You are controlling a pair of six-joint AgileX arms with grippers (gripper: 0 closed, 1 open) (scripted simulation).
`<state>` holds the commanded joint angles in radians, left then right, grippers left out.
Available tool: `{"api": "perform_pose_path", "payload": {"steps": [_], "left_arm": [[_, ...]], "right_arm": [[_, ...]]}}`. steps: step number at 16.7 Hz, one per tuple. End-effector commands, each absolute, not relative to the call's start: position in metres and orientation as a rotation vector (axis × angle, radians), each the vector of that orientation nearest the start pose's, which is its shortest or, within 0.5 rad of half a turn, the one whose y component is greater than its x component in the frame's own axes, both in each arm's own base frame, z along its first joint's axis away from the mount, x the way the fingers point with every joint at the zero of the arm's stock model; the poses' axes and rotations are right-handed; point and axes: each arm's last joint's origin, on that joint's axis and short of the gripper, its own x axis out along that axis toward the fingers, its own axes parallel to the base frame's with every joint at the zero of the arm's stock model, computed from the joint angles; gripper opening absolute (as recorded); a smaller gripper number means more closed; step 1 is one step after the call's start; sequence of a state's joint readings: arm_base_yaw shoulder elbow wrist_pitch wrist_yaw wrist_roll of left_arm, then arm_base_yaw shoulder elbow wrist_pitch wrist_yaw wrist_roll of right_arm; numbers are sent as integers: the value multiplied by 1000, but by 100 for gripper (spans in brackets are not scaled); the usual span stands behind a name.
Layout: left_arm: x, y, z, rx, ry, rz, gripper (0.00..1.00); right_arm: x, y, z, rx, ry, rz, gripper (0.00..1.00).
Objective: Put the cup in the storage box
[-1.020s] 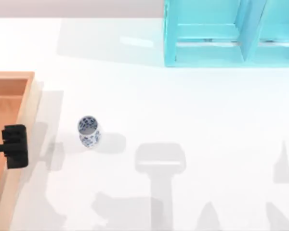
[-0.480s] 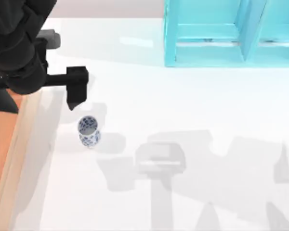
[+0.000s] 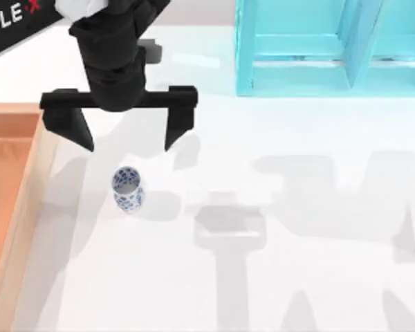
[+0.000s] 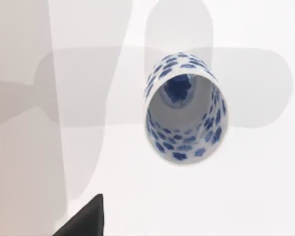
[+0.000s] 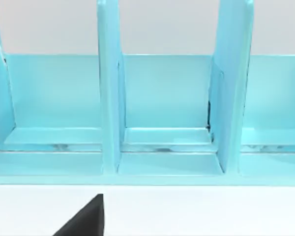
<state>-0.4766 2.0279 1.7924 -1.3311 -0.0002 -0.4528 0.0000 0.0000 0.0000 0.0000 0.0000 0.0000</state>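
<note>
1 cup [image 3: 127,189], 1 storage box [image 3: 29,181], 1 shelf unit [image 3: 297,76].

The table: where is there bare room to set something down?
Most of the white table is bare: the whole stretch right of the cup, from the teal shelf unit down to the near edge. It is crowded at the left, where the open left gripper hangs above the cup beside the storage box.

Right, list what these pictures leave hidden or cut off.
- Storage box: the top view's left edge cuts most of it off.
- Left gripper: open above the table behind the cup; height over the table unclear from the top view.
- Blue shelf: cropped by the top view's upper and right edges.
- Right gripper: open or shut, cannot tell.
</note>
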Motion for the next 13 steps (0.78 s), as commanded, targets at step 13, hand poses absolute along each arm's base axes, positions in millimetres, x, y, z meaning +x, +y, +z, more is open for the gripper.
{"api": "perform_pose_path", "payload": {"steps": [13], "left_arm": [[359,-182,179,13,1564,-18,100]], "right_arm": [[106,-1,160,0,0,0,100]]}}
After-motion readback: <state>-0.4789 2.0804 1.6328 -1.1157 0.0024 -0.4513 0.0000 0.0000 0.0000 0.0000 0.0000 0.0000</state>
